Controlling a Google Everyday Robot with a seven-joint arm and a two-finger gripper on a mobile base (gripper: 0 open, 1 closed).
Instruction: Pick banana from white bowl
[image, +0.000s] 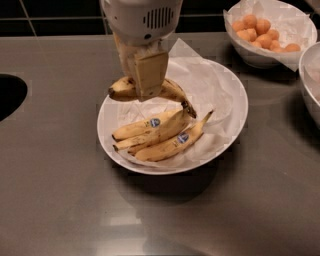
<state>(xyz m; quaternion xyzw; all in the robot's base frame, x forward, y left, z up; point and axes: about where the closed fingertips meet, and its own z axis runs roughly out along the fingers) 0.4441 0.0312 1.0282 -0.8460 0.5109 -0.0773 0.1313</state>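
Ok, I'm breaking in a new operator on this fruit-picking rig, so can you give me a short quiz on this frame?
1. True or false: the pincer, over the far left edge of the white bowl, is shut on the blotchy banana.
2. How many blue stickers show on the bananas lying in the white bowl? A one, B two, C four.
3. Fill in: the smaller paper-lined bowl at the upper right holds small ____ fruits.
Key: 1 true; 2 B; 3 orange.
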